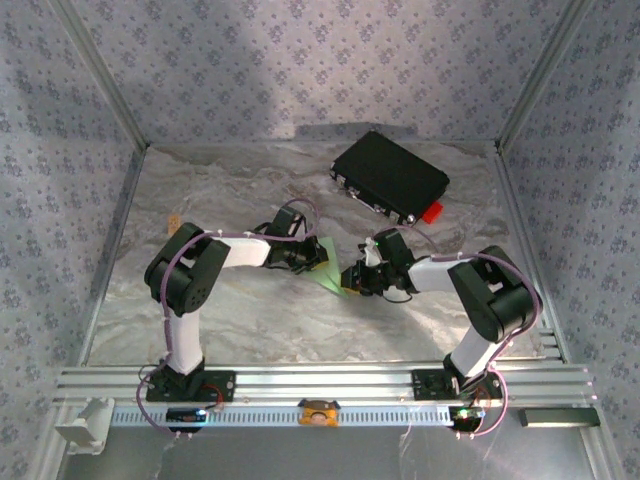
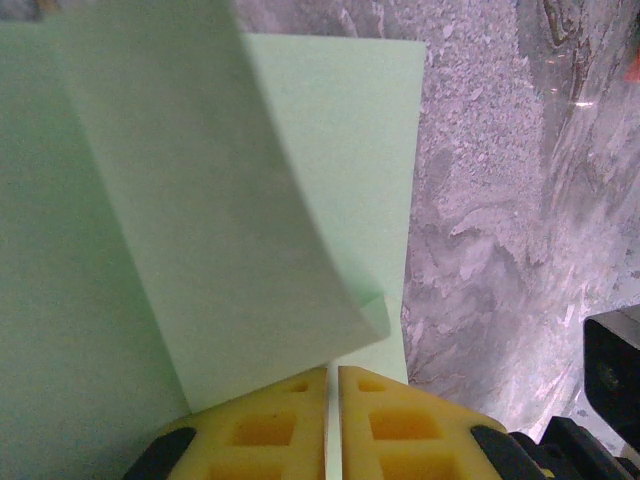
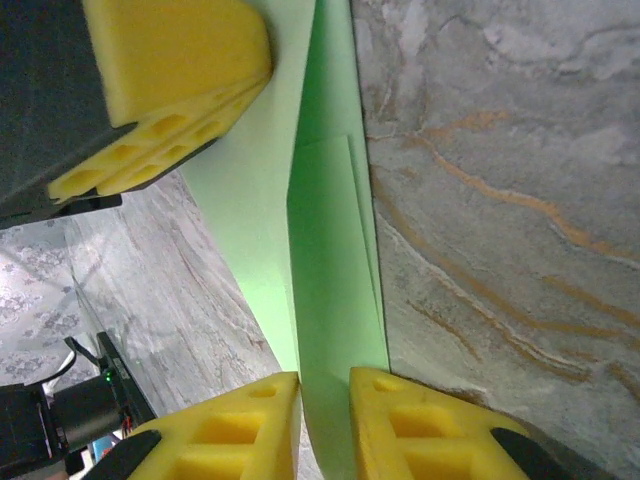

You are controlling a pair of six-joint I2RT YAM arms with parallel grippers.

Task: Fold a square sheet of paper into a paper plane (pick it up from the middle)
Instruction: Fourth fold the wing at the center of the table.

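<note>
Two robot arms stand at the near edge, the left arm (image 1: pixel 185 275) and the right arm (image 1: pixel 490 290), each with one gripper: left gripper (image 2: pixel 333 372), right gripper (image 3: pixel 325 378). Between them is one sheet of pale green paper (image 2: pixel 330 120). Far right: one black case (image 1: pixel 390 175) and one small red tab (image 1: pixel 432 212).

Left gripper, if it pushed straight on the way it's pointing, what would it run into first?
Most likely the square sheet of paper: the left gripper is nearly shut over it, and the curled flap rises right ahead of it. What lies behind the flap is hidden.
</note>
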